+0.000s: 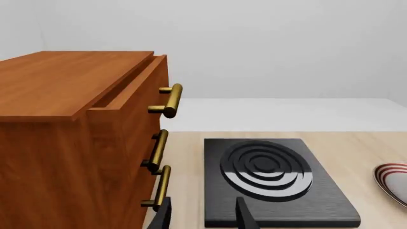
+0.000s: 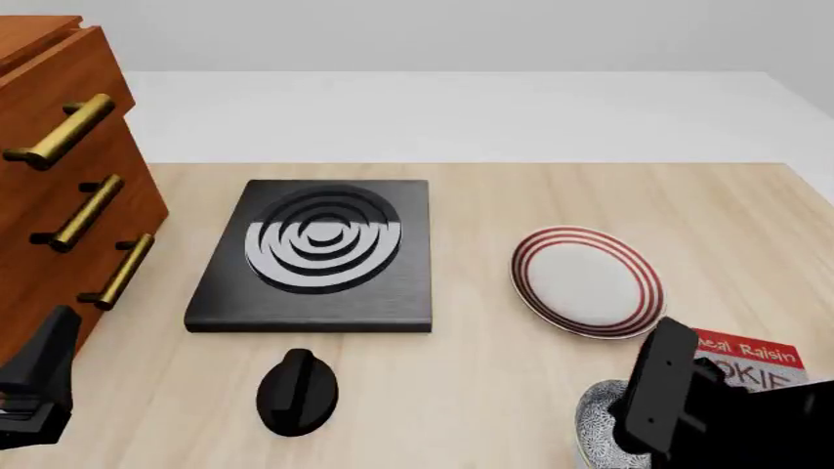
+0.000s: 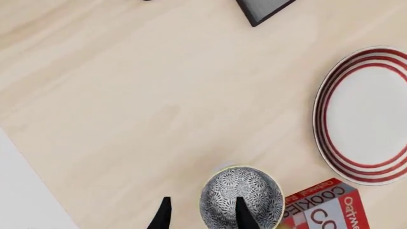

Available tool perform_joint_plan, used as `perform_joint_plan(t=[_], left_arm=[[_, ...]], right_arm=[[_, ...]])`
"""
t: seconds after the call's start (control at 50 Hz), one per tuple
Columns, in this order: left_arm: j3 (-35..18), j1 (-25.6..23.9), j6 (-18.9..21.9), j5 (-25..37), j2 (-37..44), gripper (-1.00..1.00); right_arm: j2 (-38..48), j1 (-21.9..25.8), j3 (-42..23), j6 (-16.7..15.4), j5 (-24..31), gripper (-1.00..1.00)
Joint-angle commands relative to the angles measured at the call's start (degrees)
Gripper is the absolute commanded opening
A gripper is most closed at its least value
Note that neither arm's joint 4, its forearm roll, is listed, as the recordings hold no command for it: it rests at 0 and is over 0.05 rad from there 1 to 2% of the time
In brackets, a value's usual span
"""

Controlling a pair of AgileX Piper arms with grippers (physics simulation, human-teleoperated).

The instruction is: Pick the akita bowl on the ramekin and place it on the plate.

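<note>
While our right gripper (image 3: 200, 212) fingers straddle the akita bowl (image 3: 241, 200) rim unclosed, a shallow pinch could tip it off the hidden ramekin; left fingers idle, apart.

The akita bowl (image 2: 597, 422) is largely covered by the right arm in the front view. The ramekin beneath it cannot be made out. The cookie box (image 2: 745, 360) is cut off at the frame's edge, as is the plate (image 1: 391, 181) in the left wrist view.
</note>
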Motion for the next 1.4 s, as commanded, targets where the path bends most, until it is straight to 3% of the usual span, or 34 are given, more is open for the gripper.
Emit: perform_joint_plan(t=[0.02, 0.34, 0.58, 1.14, 1.4], left_arm=[[0.0, 0.0, 0.0, 0.0, -0.01, 1.0], [0.0, -0.01, 0.0, 0.0, -0.01, 1.0], [0.0, 0.0, 0.02, 0.0, 0.0, 1.0], [0.0, 0.0, 0.01, 0.0, 0.0, 1.0], [0.0, -0.01, 0.02, 0.0, 0.01, 1.0]], right_arm=[[2.51, 1.4, 1.6, 2.25, -3.25, 1.0], [3.18, 0.14, 8.23, 1.23, -8.46, 1.0], [1.59, -2.98, 7.02, -3.7, -6.28, 1.0], [6.95, -2.79, 11.65, -2.73, -14.24, 1.0], [6.77, -2.63, 10.7, -3.08, -13.52, 1.0]])
